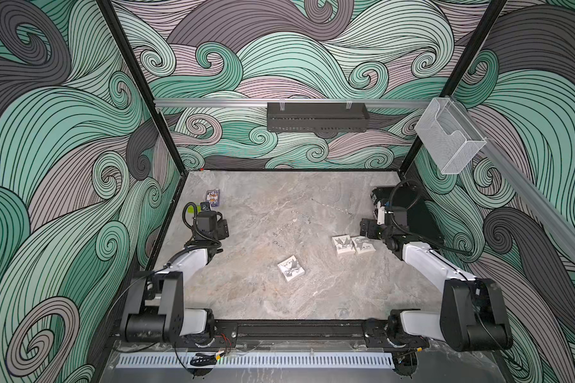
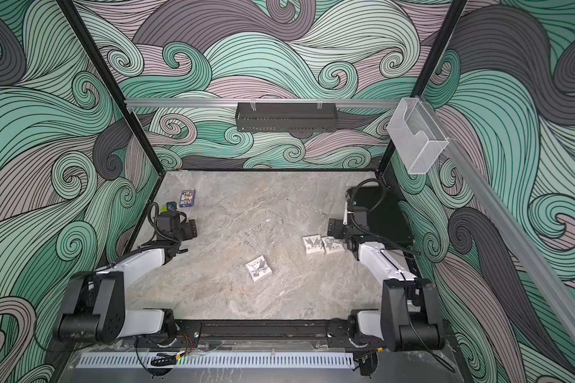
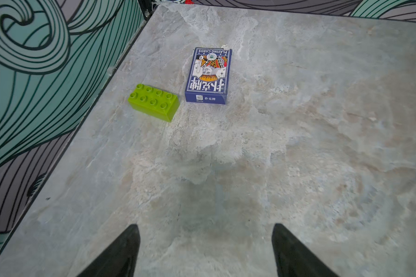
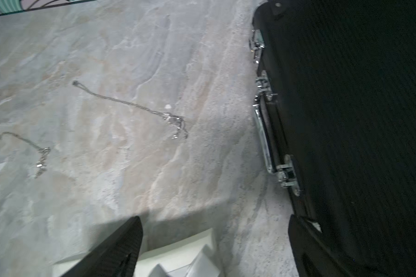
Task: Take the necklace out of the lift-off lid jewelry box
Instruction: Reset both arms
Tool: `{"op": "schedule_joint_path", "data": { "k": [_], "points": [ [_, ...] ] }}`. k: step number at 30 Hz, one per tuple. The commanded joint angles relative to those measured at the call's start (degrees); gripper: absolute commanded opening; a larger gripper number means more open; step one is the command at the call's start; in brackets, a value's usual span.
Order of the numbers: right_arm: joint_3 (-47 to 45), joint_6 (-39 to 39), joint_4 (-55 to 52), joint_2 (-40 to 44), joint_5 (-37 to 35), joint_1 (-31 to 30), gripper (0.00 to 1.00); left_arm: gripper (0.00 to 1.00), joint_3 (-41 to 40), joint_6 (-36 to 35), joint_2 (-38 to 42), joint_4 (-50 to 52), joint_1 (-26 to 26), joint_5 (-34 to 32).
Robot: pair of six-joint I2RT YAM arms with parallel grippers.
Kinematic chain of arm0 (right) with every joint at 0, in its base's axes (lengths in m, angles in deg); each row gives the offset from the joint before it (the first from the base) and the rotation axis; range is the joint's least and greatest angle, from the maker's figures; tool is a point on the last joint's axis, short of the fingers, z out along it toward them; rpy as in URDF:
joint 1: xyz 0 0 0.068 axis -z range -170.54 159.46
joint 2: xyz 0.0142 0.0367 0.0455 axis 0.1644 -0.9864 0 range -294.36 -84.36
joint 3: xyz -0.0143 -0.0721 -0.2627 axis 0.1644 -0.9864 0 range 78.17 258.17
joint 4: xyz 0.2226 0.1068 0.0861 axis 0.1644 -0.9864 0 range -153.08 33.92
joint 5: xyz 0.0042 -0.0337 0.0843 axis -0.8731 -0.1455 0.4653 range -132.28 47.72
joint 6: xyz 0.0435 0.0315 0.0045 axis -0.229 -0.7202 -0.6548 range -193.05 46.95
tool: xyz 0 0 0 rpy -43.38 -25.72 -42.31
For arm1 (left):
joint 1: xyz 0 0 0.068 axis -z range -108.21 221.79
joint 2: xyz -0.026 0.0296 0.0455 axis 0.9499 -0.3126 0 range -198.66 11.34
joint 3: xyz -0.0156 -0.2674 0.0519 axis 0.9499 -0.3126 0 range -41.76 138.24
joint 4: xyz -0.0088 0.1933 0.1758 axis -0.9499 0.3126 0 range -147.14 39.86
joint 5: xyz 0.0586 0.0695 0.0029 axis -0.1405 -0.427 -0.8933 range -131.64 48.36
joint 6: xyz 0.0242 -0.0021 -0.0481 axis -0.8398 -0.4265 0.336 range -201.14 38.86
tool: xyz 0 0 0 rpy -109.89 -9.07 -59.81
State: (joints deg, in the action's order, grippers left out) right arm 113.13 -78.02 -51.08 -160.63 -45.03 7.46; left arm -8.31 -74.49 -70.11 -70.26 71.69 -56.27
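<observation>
Three small white jewelry boxes with black print lie on the marble table: one [image 1: 291, 269] near the middle and two [image 1: 343, 245] [image 1: 363, 244] side by side at the right. All show a printed top, and I cannot tell lid from base. A thin silver necklace [image 4: 174, 120] lies bare on the table beyond the pair, and a second chain [image 4: 42, 153] lies farther toward the middle. My right gripper [image 4: 214, 218] hangs open just over the pair's far edge [image 4: 178, 254], holding nothing. My left gripper [image 3: 205, 227] is open over bare table at the left.
A black case [image 4: 346, 120] with chrome latches lies along the right wall, close beside my right gripper. A blue playing-card pack [image 3: 208, 74] and a green brick [image 3: 154, 104] sit at the far left near the wall.
</observation>
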Motion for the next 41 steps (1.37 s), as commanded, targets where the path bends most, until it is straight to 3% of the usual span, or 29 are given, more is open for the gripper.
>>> {"op": "schedule_joint_path", "data": {
  "k": [1, 5, 7, 11, 13, 15, 17, 19, 41],
  "points": [
    [-4.2, 3.6, 18.4, -1.2, -2.1, 0.5, 0.99, 0.86, 3.2, -3.2, -3.5, -5.3, -0.9, 5.0],
    [-8.1, 3.5, 30.2, -4.8, -2.6, 1.6, 1.0, 0.88, -1.4, -5.4, -6.2, -17.8, -1.5, 6.2],
    [-8.6, 3.8, 31.7, -5.0, -1.8, 2.0, 1.0, 0.89, -1.4, -3.9, -5.1, -15.9, -2.1, 7.0],
    [-14.4, 4.4, 52.9, -14.1, 1.3, 2.2, 0.99, 0.9, -5.6, -3.5, -5.8, -23.4, -2.6, 7.4],
    [-11.6, 4.7, 42.0, -11.3, 0.8, 2.1, 0.99, 0.9, -7.8, -4.6, -7.2, -29.8, -2.5, 7.8],
    [-11.9, 6.6, 47.0, -13.3, -0.2, 0.5, 0.99, 0.9, -5.6, -3.7, -6.0, -23.5, -2.5, 7.7],
    [-11.2, 6.5, 42.1, -11.7, -0.1, 0.5, 0.99, 0.9, -6.7, -4.5, -6.8, -27.0, -2.5, 7.8],
    [-12.1, 6.5, 45.7, -12.7, -0.1, 0.5, 0.99, 0.98, -5.6, -3.6, -6.0, -23.4, -2.5, 7.7],
    [-11.6, 6.6, 43.3, -11.9, 0.1, 0.5, 0.99, 0.99, -5.9, -3.8, -6.2, -24.4, -2.5, 7.6]
  ]
}}
